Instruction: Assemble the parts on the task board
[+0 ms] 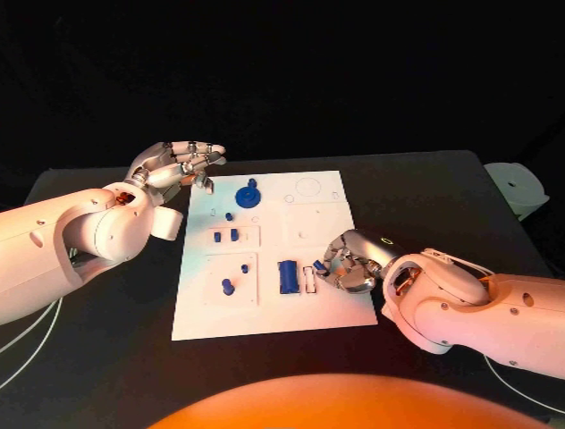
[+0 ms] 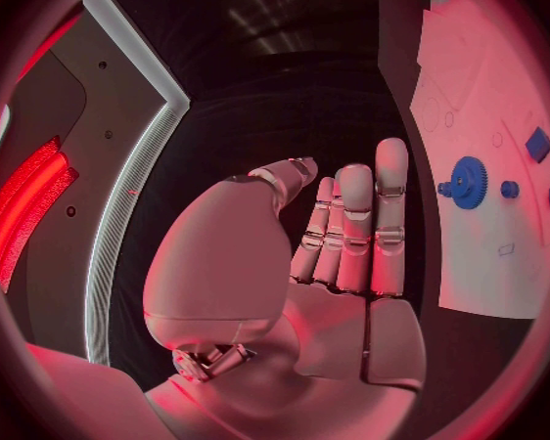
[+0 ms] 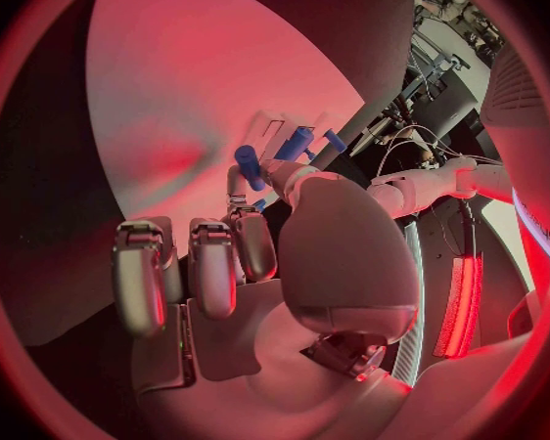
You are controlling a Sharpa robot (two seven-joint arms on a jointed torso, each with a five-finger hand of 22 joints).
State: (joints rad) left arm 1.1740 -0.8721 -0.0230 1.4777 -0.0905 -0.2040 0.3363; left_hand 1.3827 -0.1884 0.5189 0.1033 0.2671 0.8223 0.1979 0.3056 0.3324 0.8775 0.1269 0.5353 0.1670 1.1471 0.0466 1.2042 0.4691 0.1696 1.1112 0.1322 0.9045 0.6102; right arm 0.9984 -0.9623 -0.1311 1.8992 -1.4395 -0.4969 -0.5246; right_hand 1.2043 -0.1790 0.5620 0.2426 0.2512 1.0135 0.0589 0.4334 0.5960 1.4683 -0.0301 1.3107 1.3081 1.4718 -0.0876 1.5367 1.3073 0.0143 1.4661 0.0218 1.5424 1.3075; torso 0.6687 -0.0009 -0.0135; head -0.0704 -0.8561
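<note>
A white board (image 1: 273, 259) lies in the middle of a black table (image 1: 451, 192), seen from above. The left hand (image 1: 177, 165) hovers at the board's far left corner, off the board's edge, fingers apart and lightly curled, holding nothing; the wrist view shows the same hand (image 2: 337, 235) with fingers upright and empty. The right hand (image 1: 347, 264) hovers over the board's right side, its fingers curled toward a small blue peg (image 1: 320, 266), which it pinches between thumb and fingertip; the wrist view shows this peg (image 3: 249, 164) upright at the fingertips. Just left of that hand a blue block (image 1: 288, 275) lies on the board. Farther left is a small blue oval piece (image 1: 229, 287). Two small blue pieces (image 1: 224, 236) sit side by side near the board's left middle. A round blue gear (image 1: 247, 196) sits near the far edge, close to the left hand.
</note>
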